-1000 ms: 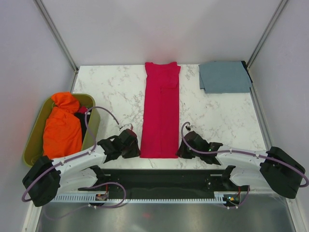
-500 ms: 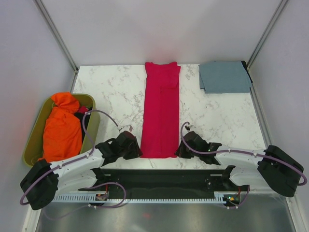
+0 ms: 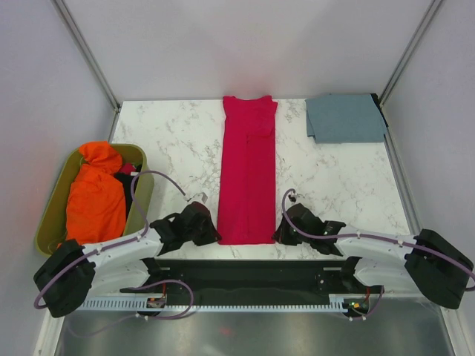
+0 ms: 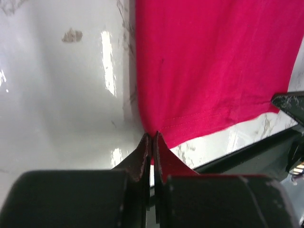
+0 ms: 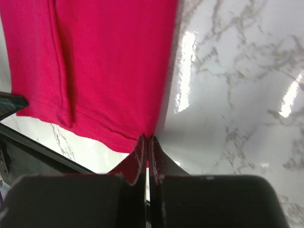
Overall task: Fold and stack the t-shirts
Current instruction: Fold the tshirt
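Note:
The crimson-red t-shirt [image 3: 249, 169] lies as a long narrow strip down the middle of the marble table, hem at the near edge. My left gripper [image 3: 213, 233] is shut on the hem's near-left corner [image 4: 151, 135]. My right gripper [image 3: 280, 232] is shut on the hem's near-right corner [image 5: 147, 137]. The red cloth fills the upper part of both wrist views [image 4: 213, 66] [image 5: 109, 61]. The slate blue-grey t-shirt [image 3: 346, 118] lies folded as a rectangle at the far right corner of the table.
An olive-green bin [image 3: 56, 210] at the left holds an orange garment [image 3: 95, 194] and other cloth. White walls with metal posts close in the table. The black arm base rail [image 3: 252, 278] runs along the near edge.
Both grippers have shifted slightly at the red shirt's near corners, keeping to the hem. The red shirt's near edge has barely moved.

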